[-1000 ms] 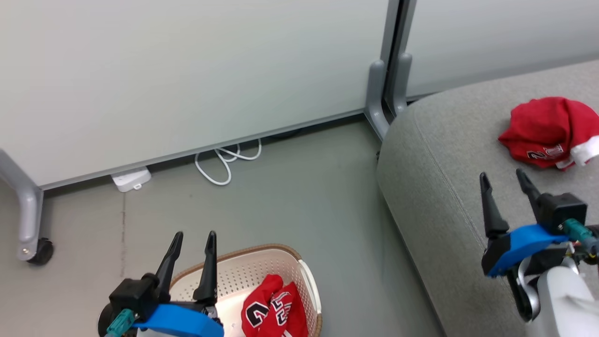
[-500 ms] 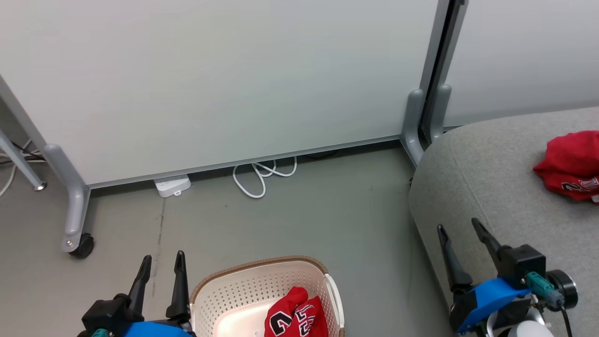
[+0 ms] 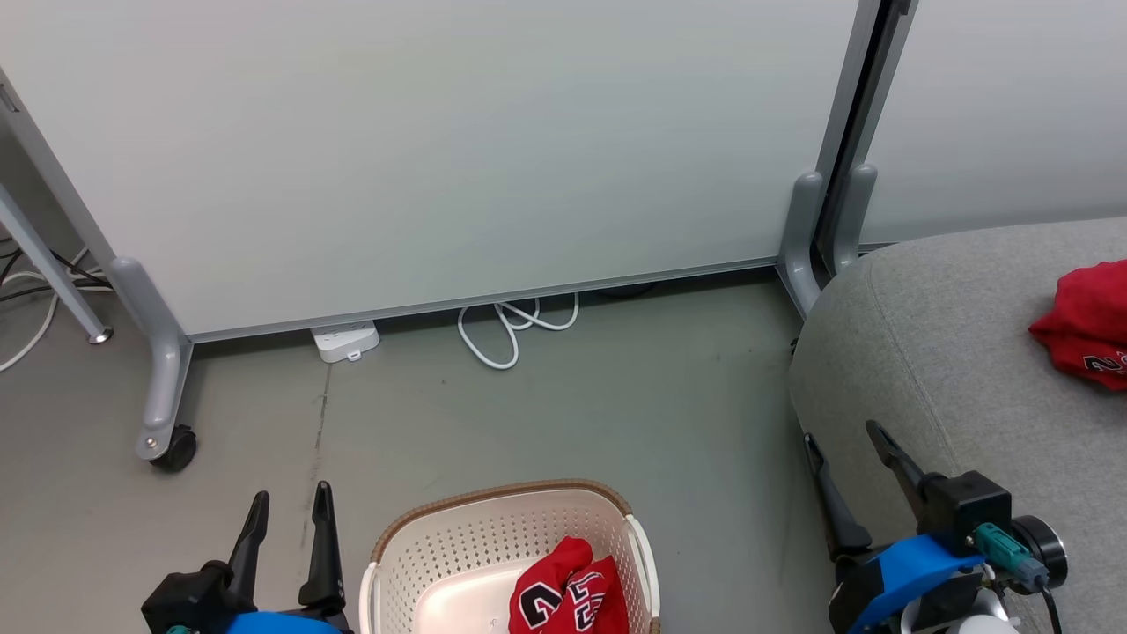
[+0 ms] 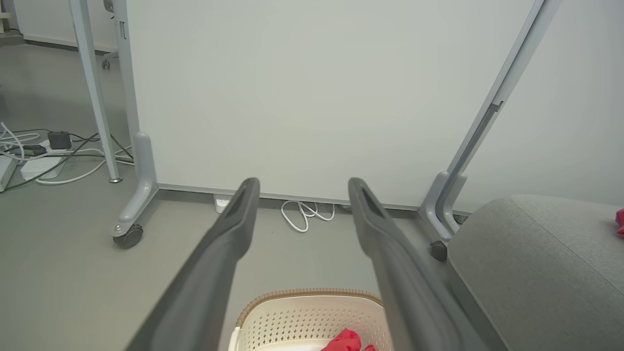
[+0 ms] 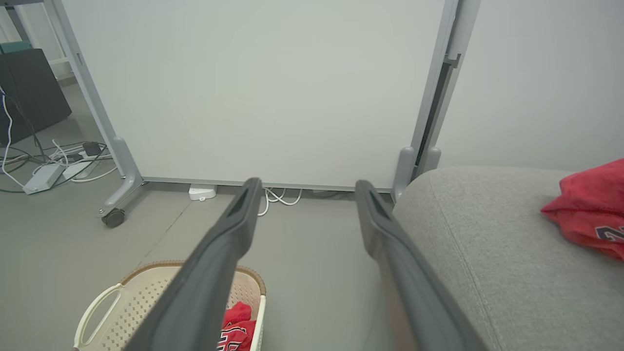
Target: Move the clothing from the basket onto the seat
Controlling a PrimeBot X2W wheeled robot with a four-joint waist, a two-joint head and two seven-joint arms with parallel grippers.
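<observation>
Swinging leftward over the last second, the head camera is now showing more floor [image 3: 616, 396] beyond the left jaws. The basket [image 3: 502, 487] and the seat [image 3: 951, 352] are sliding rightward in the picture rather than moving themselves. Both sets of jaws are sitting lower in the head view than before.

The left jaws are standing released, their dark fingers [image 3: 323, 546] spread wide with nothing between them, hanging over bare floor. The basket is sitting just to the right of the left jaws, between the two sets of jaws. A bundle of red clothing [image 3: 568, 594] is lying inside it against the wall nearer the right jaws.

The right jaws are likewise hanging released and empty, their fingers [image 3: 894, 462] pointing up the view at the seat's rounded near edge. One finger is showing over the grey fabric and the other beside the seat's flank. A second red piece [image 3: 1087, 326] is lying on the seat, ahead and to the right of the right jaws and well apart from them.

Ahead of both jaws a pale partition panel [image 3: 440, 150] is standing on grey legs. A white cable [image 3: 511, 330] and a power strip [image 3: 345, 340] are lying at its foot.
</observation>
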